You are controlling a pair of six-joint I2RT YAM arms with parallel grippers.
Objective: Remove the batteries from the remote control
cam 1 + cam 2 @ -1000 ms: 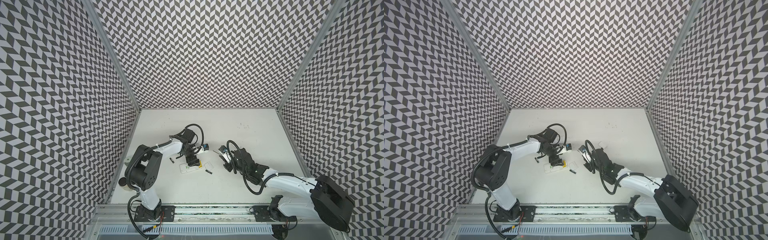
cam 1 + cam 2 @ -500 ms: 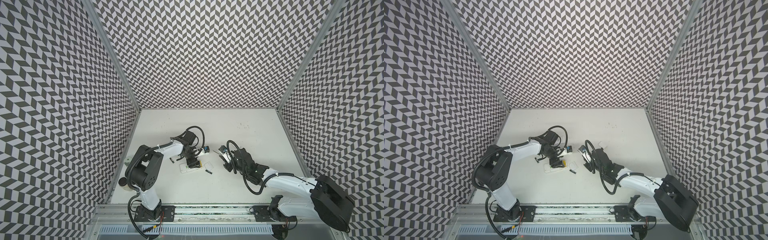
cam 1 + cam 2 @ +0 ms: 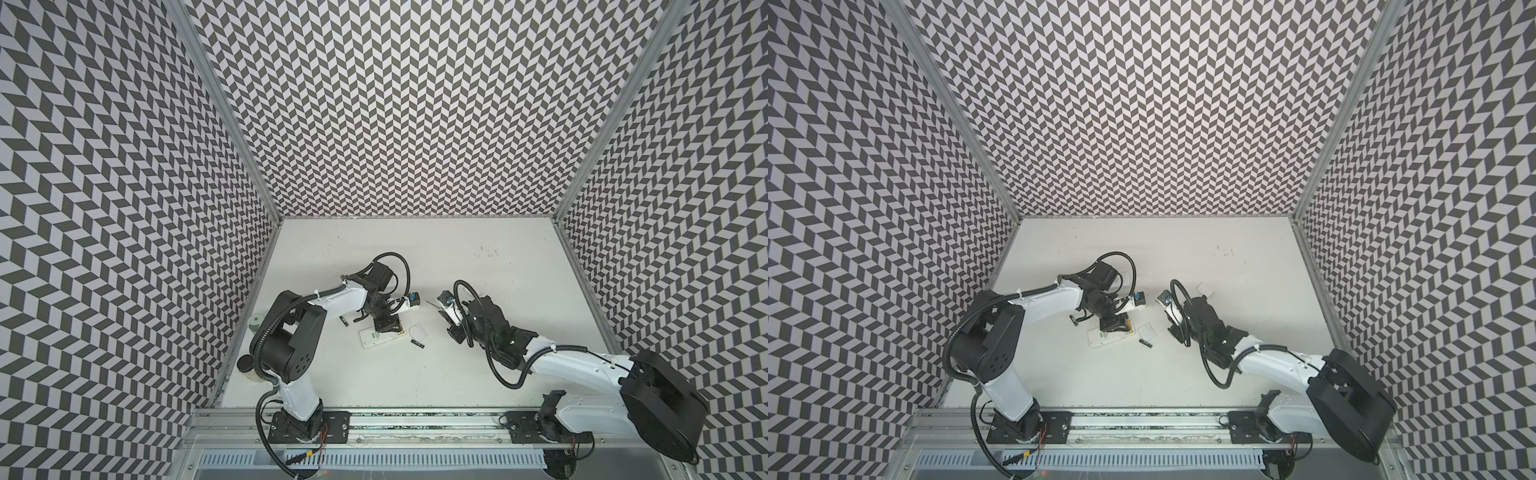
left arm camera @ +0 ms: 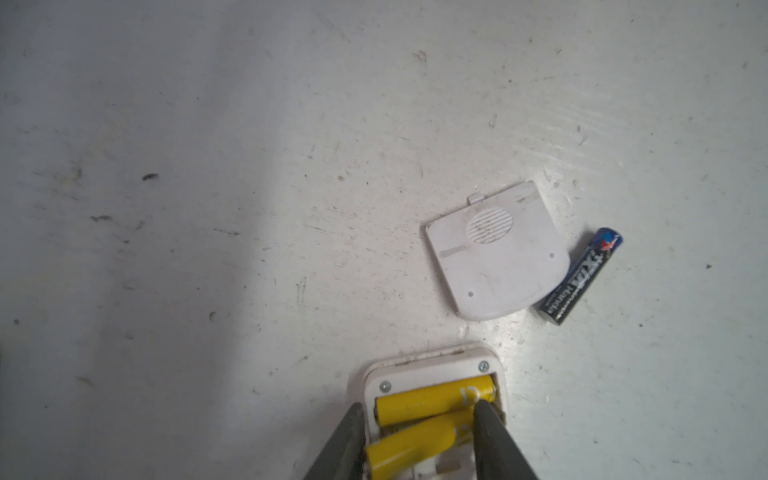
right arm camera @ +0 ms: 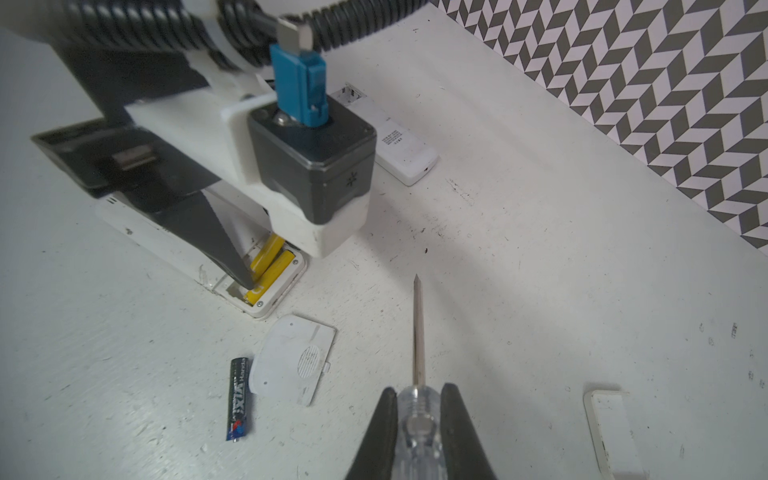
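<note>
Inside the remote (image 4: 432,370), left gripper (image 4: 417,406) closing on 1 yellow battery (image 4: 411,444) endwise, right gripper (image 5: 419,390) clamping screwdriver (image 5: 417,332)

Both top views, near twins, stare steeply down from high above the grey metal front rail (image 3: 415,415) at the whole white tabletop (image 3: 415,257). Left wrist camera sits close over the open white plastic remote control (image 4: 432,370). Right wrist camera looks from farther back, along its clear-handled steel screwdriver (image 5: 415,415), at that same remote.

Two yellow batteries (image 4: 428,403), two black batteries (image 4: 579,276), two remotes (image 5: 405,153), one screwdriver (image 5: 417,332)
</note>
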